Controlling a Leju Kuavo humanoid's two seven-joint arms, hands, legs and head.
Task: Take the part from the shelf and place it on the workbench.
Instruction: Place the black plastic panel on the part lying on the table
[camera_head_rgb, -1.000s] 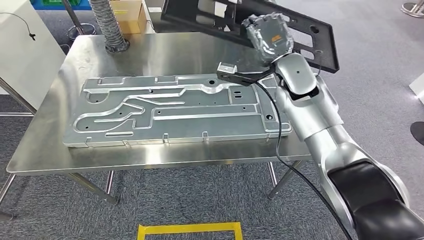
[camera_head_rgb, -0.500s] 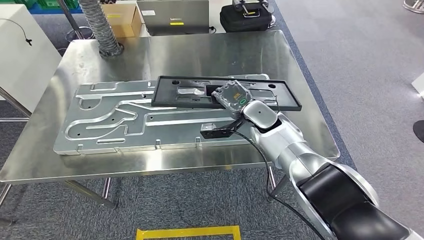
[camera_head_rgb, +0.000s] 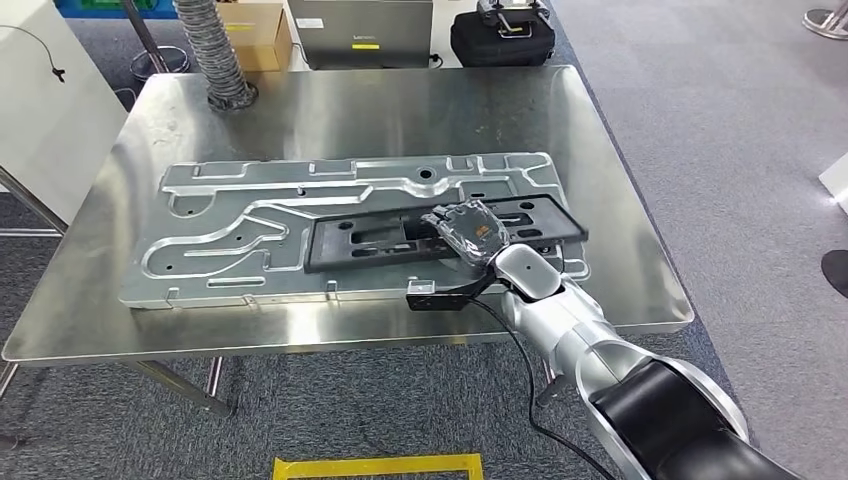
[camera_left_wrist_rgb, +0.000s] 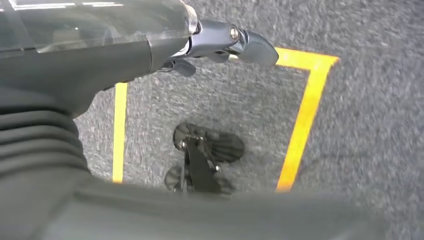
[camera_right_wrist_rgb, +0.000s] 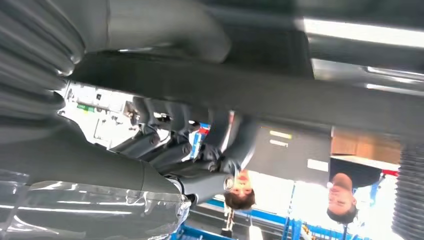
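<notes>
The black flat frame part (camera_head_rgb: 370, 238) lies low over the big aluminium plate (camera_head_rgb: 230, 215) on the steel workbench (camera_head_rgb: 400, 110); I cannot tell whether it rests on the plate. My right hand (camera_head_rgb: 468, 230) grips the part right of its middle, from the near side. In the right wrist view the part (camera_right_wrist_rgb: 250, 95) crosses as a dark bar between the grey thumb (camera_right_wrist_rgb: 165, 25) and the darker fingers (camera_right_wrist_rgb: 165, 145). My left hand (camera_left_wrist_rgb: 235, 42) hangs over the carpet with nothing in it, its fingers apart.
A ribbed hose (camera_head_rgb: 215, 60), a cardboard box (camera_head_rgb: 255, 35), a laptop (camera_head_rgb: 360, 20) and a black bag (camera_head_rgb: 500, 35) stand at the bench's far edge. A white cabinet (camera_head_rgb: 50, 110) is at the left. Yellow tape (camera_head_rgb: 380, 465) marks the floor. Two people (camera_right_wrist_rgb: 240, 185) stand beyond the bench.
My right hand has brought the black part down from high above the bench's far side to low over the aluminium plate, nearer me. The view shifted slightly.
</notes>
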